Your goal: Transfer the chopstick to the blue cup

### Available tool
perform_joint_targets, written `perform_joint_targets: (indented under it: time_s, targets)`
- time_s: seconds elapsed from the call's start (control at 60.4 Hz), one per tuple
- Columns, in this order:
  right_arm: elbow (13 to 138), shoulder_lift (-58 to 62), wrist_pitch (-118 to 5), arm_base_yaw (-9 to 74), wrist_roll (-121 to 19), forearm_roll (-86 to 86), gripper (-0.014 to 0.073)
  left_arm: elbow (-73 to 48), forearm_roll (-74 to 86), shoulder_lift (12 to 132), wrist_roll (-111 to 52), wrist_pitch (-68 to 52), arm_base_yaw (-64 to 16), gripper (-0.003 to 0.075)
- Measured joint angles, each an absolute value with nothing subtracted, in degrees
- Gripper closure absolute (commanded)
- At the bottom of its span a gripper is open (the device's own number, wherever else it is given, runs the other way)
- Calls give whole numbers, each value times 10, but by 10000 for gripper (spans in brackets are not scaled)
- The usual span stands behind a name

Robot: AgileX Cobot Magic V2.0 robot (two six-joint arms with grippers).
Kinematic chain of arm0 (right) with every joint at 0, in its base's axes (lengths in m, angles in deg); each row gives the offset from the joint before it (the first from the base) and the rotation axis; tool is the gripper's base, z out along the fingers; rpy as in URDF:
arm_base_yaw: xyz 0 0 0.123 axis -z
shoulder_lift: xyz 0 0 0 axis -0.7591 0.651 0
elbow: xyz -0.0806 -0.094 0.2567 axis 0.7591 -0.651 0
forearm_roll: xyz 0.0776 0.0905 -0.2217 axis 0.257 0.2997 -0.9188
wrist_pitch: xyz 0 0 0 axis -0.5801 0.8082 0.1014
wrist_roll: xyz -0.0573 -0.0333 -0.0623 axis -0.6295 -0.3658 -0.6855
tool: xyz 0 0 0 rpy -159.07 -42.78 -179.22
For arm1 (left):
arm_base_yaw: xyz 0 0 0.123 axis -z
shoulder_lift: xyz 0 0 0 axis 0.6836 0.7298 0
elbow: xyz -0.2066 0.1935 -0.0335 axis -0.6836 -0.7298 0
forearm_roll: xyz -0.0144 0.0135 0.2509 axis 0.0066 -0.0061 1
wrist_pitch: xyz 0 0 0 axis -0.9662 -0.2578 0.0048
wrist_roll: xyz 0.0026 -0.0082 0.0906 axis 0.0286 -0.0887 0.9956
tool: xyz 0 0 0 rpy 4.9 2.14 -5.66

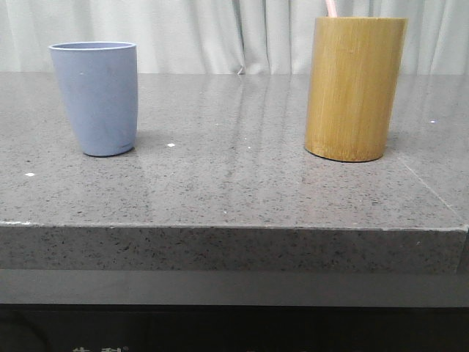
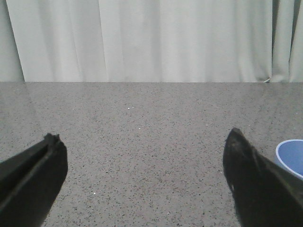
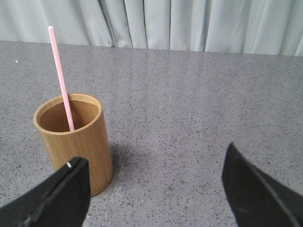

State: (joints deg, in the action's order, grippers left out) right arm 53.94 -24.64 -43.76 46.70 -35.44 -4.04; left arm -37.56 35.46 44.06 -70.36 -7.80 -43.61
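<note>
The blue cup (image 1: 97, 97) stands upright on the left of the grey stone table; its rim (image 2: 291, 156) shows beside one finger in the left wrist view. A pale pink chopstick (image 3: 61, 80) stands in the bamboo cylinder holder (image 3: 75, 142); its tip (image 1: 330, 8) pokes above the holder (image 1: 354, 88) on the right in the front view. My left gripper (image 2: 144, 144) is open and empty over bare table. My right gripper (image 3: 156, 163) is open and empty, with the holder just beyond one finger. Neither gripper shows in the front view.
The grey speckled stone table (image 1: 234, 191) has its front edge near the camera. A pale curtain (image 1: 234, 33) hangs behind the table.
</note>
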Motion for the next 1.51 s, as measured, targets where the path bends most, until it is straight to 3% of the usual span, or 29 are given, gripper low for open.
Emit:
perform_joint_targets:
  time_s: [0.447, 0.745, 1.11, 1.292, 1.507]
  targets:
    - [539, -246, -436, 467, -354, -40, 3, -364, 314, 450, -704, -55, -436, 60]
    - [539, -246, -435, 467, -354, -40, 3, -167, 311, 615, -630, -226, -363, 60]
    - [540, -246, -432, 467, -354, -40, 3, 138, 303, 924, -625, -555, -224, 60]
    - [540, -246, -432, 467, -354, -40, 3, 220, 299, 1007, -625, -610, -172, 60]
    - [540, -246, -431, 467, -354, -40, 3, 238, 295, 1060, -625, -620, -129, 60]
